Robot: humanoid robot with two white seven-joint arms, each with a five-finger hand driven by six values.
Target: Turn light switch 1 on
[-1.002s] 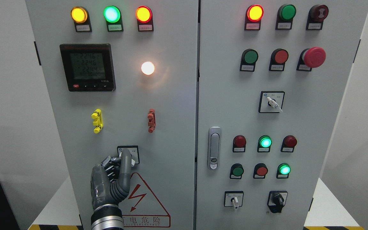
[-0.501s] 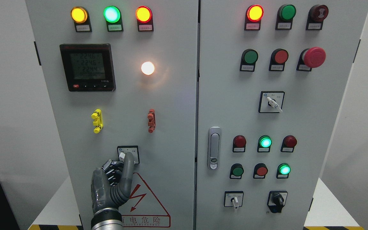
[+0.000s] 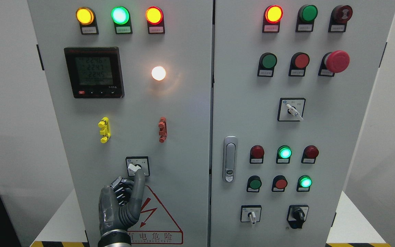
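1. Fingers of the left hand (image 3: pixel 120 202) sit nearest the camera at the bottom edge, left of the middle. The forearm is cut off by the frame. One finger (image 3: pixel 139 180) points upward while the others are curled into the palm, holding nothing.
2. That raised fingertip lies at the knob of the switch (image 3: pixel 137 166), a small rotary selector in a black-framed plate low on the left cabinet door (image 3: pixel 183 137). It covers part of the plate's lower edge, but whether it touches that edge cannot be told. The white knob points up and to the left; the plate's small labels are too fine to read.
3. Part of the warning triangle (image 3: pixel 156 216) below is hidden behind the hand.
4. Higher on the same door are a yellow clip (image 3: pixel 104 129), a red clip (image 3: pixel 162 129), a lit white lamp (image 3: pixel 158 73) and a digital meter (image 3: pixel 94 72) whose digits are hard to make out.
5. Along the top, three lit lamps (image 3: pixel 120 15) glow amber, green and red-ringed amber.
6. On the right door (image 3: pixel 348 144), a handle (image 3: pixel 230 159) sits beside rows of buttons and selectors; the labels are unreadable.
7. Worktop (image 3: pixel 351 219) shows only as white corners at either side of the cabinet.
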